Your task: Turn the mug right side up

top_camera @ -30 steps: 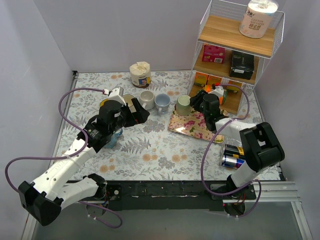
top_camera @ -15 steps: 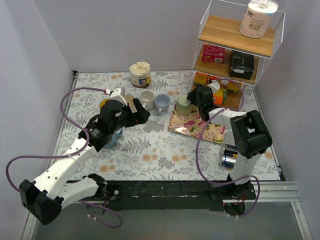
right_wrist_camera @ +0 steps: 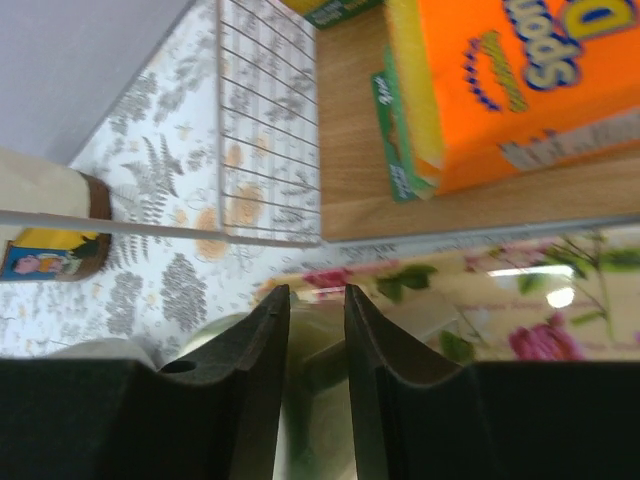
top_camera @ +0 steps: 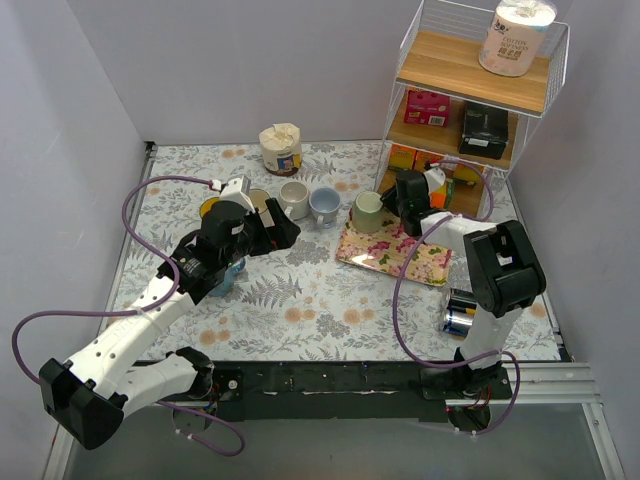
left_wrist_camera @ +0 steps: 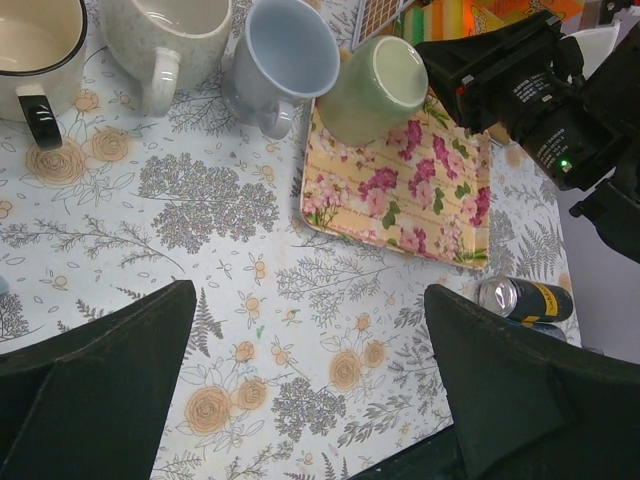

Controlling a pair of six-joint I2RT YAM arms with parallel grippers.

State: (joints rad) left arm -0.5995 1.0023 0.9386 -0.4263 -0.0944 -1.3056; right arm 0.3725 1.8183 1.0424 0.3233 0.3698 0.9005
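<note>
The pale green mug point(top_camera: 366, 210) sits tilted on the far left corner of the floral tray point(top_camera: 400, 255). It also shows in the left wrist view point(left_wrist_camera: 375, 90), its round end facing up and right. My right gripper point(top_camera: 393, 207) is at the mug's right side. In the right wrist view its jaws point(right_wrist_camera: 317, 295) stand narrow, shut on a blurred green part of the mug point(right_wrist_camera: 320, 400). My left gripper point(top_camera: 284, 231) is open and empty over the table left of the tray, its fingers point(left_wrist_camera: 100, 380) wide apart.
A blue mug point(top_camera: 324, 205), a cream mug point(top_camera: 293, 197) and a black-rimmed cup point(top_camera: 258, 200) stand in a row left of the tray. A wire shelf point(top_camera: 470, 100) stands close behind my right gripper. A can point(top_camera: 462, 318) lies at the right front. A paper roll point(top_camera: 281, 148) stands at the back.
My right arm has swung its elbow back toward the shelf and the wrist has turned, the gripper staying at the green mug. The left arm has barely moved.
</note>
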